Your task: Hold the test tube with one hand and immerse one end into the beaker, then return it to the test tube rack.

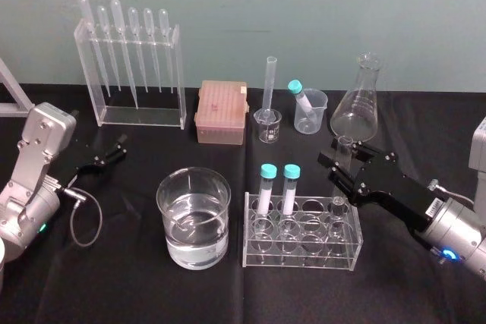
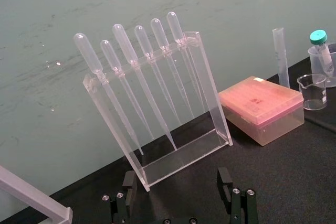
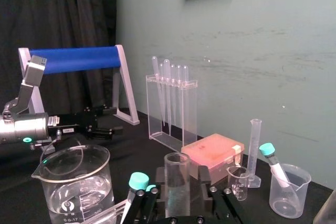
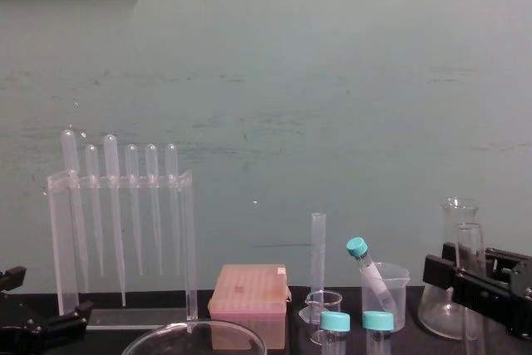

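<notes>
Left gripper (image 1: 115, 149), at the mid left of the head view, parked above the black table (image 1: 114, 286) with its fingers spread and holding nothing. Beaker (image 1: 194, 221), lower centre, part-filled with clear liquid, its wide rim open from above. Rack (image 1: 302, 254), just beside the beaker on the right and separated from it by a narrow strip of table; two teal-capped tubes (image 1: 267, 187) stand in its rear left holes. Test tube (image 1: 345, 144), right of centre, upright, its lower end apparently seated in the rack's rear right hole. Right gripper (image 1: 343, 163), entering from the lower right, opening around the test tube just below the rim; the right wrist view shows the pads on both sides of the glass. The step in hand is judged to be the release into the rack. The next move calls for drawing the opened gripper back, leaving the tube in the rack. Flask (image 1: 357, 108), upper right, stands close behind the gripper, so room for drawing back is limited there; the front of the table is open.
</notes>
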